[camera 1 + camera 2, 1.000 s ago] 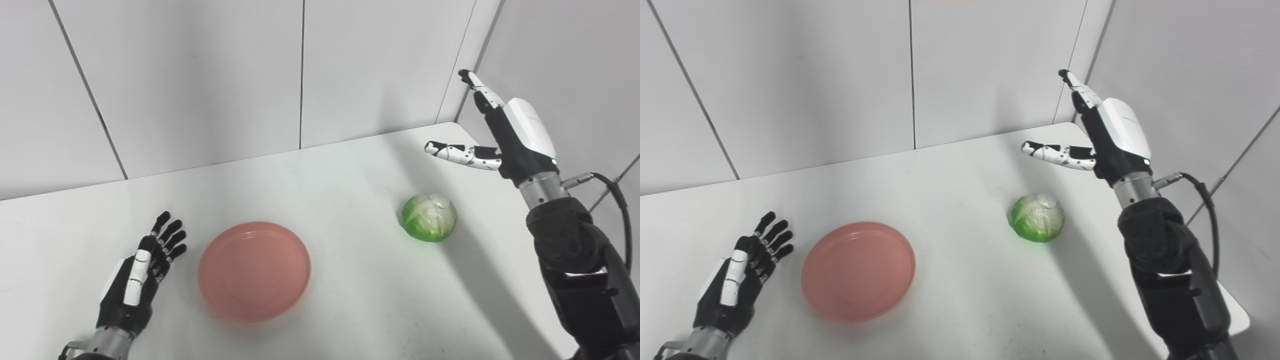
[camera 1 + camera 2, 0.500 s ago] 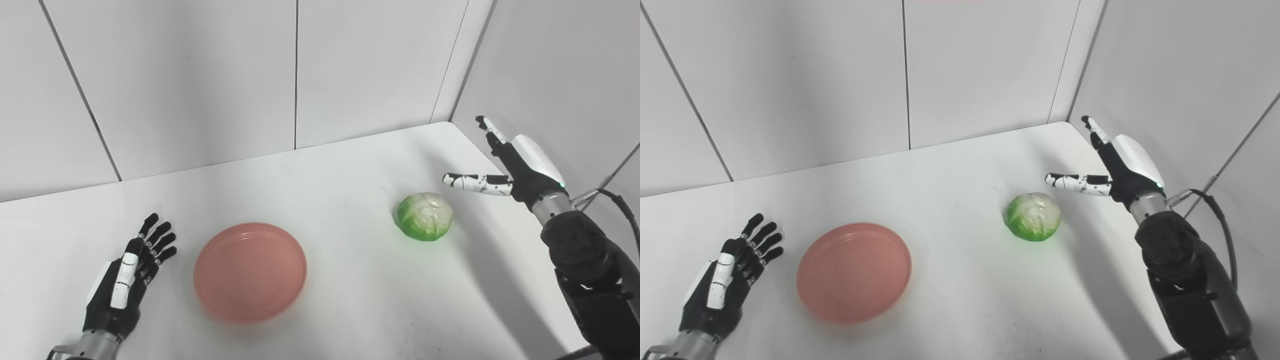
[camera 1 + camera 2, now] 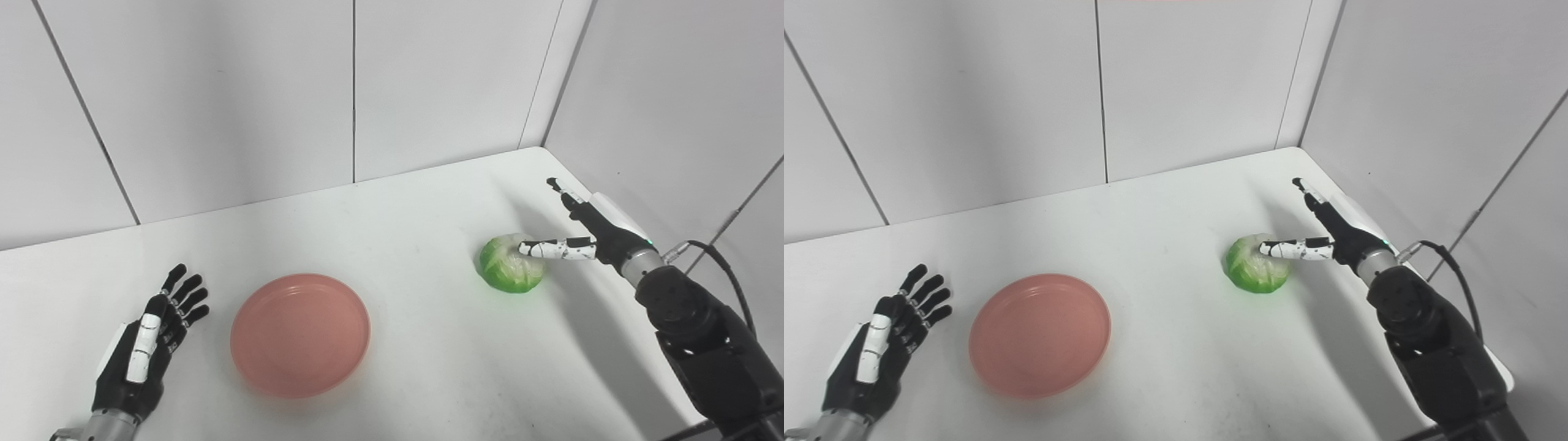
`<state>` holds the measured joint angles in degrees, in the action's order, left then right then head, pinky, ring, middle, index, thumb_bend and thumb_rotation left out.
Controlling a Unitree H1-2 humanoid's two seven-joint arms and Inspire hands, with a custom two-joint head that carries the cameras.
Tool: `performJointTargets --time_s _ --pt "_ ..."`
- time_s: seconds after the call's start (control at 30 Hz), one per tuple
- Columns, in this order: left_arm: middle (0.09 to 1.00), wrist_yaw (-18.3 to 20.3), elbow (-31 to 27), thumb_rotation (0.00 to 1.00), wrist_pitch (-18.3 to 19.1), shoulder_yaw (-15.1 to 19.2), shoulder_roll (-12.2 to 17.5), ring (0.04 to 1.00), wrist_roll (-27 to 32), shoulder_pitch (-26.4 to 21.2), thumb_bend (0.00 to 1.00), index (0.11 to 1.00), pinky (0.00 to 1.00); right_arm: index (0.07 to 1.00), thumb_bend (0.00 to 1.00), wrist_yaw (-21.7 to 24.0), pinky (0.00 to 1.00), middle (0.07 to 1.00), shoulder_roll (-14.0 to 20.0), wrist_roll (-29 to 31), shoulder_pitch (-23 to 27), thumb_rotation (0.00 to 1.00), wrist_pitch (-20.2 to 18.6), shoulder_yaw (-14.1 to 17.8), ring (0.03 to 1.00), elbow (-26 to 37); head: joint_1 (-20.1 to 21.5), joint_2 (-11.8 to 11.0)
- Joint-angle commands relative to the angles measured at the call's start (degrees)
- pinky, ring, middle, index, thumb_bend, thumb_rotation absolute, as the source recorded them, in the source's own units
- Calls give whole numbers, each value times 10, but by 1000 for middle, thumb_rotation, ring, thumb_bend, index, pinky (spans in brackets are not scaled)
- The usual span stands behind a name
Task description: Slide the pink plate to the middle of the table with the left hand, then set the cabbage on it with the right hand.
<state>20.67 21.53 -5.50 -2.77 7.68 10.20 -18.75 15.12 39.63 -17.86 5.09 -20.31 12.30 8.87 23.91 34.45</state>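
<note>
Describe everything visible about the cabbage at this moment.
The cabbage is a small round head, bright green around its lower sides and pale, whitish on top, with leaf veins showing. It sits on the white table toward the right side, well apart from the pink plate. The right hand is open beside it, with its thumb lying across the cabbage's top right; whether it actually touches cannot be told. Nothing grips it yet.

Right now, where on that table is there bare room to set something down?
Bare patches: the table between plate and cabbage, and the strip behind them along the wall. It is crowded only at the cabbage, where the open right hand reaches; the left hand rests left of the plate.
</note>
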Motion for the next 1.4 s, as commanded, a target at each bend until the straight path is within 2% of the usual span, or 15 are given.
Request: performJointTargets --time_s 0.0,0.2,0.3,0.47,0.57,0.7,1.27,1.37 --pt "934 -7 19 921 19 8 21 917 -8 13 796 944 886 1000 1000 -4 886 1000 19 -5 13 558 1 0 983 17 0 -1" --pt "935 -5 24 913 14 10 21 916 -7 13 787 942 880 1000 1000 8 884 1000 25 -10 19 578 -7 -21 988 11 -1 -1" --pt "935 0 31 905 7 11 21 917 -3 12 790 940 883 1000 1000 6 881 1000 23 -13 24 582 1 -29 982 0 -1 -1" --pt "937 1 24 903 14 11 22 917 -4 13 799 944 883 1000 1000 12 908 1000 22 -17 30 589 -7 -42 994 -8 0 3" --pt "937 1 22 906 16 11 23 918 -5 13 797 944 885 1000 1000 7 913 1000 22 -24 32 588 3 -50 993 -19 0 3" --pt "938 2 20 908 18 11 24 919 -4 14 802 945 898 1000 1000 1 871 992 20 -39 36 610 4 -61 961 -28 1 4" --pt "933 9 30 906 15 11 24 916 -4 11 809 941 891 996 1000 20 897 993 19 -26 62 523 -9 -79 977 -67 -1 7" --pt "931 10 27 896 19 12 23 915 -1 12 802 939 886 985 1000 17 892 982 17 -22 63 504 4 -80 970 -76 -3 8"
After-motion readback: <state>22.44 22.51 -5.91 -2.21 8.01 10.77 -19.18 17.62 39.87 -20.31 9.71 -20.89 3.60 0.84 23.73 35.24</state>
